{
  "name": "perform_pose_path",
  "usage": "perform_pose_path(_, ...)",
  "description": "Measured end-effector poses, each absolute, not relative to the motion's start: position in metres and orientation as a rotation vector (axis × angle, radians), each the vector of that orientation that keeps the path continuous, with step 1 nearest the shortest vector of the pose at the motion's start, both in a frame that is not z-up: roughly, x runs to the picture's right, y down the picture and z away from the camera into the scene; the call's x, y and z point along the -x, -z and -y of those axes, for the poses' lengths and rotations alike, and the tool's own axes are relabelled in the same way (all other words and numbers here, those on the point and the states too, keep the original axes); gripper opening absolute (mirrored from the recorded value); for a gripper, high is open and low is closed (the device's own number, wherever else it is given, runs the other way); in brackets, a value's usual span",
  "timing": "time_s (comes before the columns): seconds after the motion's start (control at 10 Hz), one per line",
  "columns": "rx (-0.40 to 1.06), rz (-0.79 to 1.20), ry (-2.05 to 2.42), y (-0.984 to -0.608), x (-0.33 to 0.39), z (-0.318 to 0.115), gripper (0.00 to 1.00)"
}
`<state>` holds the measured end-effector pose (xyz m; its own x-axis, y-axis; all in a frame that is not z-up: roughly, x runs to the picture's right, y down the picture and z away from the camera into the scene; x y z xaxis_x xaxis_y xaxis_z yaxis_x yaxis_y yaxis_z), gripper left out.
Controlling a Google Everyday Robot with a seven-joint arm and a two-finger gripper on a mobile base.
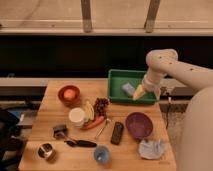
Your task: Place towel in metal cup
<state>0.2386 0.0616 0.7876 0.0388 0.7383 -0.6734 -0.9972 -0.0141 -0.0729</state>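
Note:
The towel (151,148), a crumpled pale grey-lavender cloth, lies at the table's front right corner, just in front of the purple bowl (139,125). The metal cup (46,151), short and shiny with a dark inside, stands at the front left corner, far from the towel. My gripper (140,93) hangs over the right part of the green tray (118,76) at the back right. It points down beside the blue-grey sponge (128,89), open and holding nothing. It is well behind and above the towel.
On the wooden table (50,112) stand an orange bowl (68,95), a white cup (77,116), grapes (101,105), a banana (90,110), a black remote (117,133), a blue cup (102,155) and a black utensil (80,143). A dark wall runs behind the table.

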Motion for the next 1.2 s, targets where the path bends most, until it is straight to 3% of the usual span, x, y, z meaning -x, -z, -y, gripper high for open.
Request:
perform_pose_path(0.6, 0.66, -0.542, -1.468, -0.758, -0.233, -0.098, 0.78)
perform_pose_path(1.2, 0.722, -0.661, -1.56, -0.733, -0.27, -0.175, 0.78)
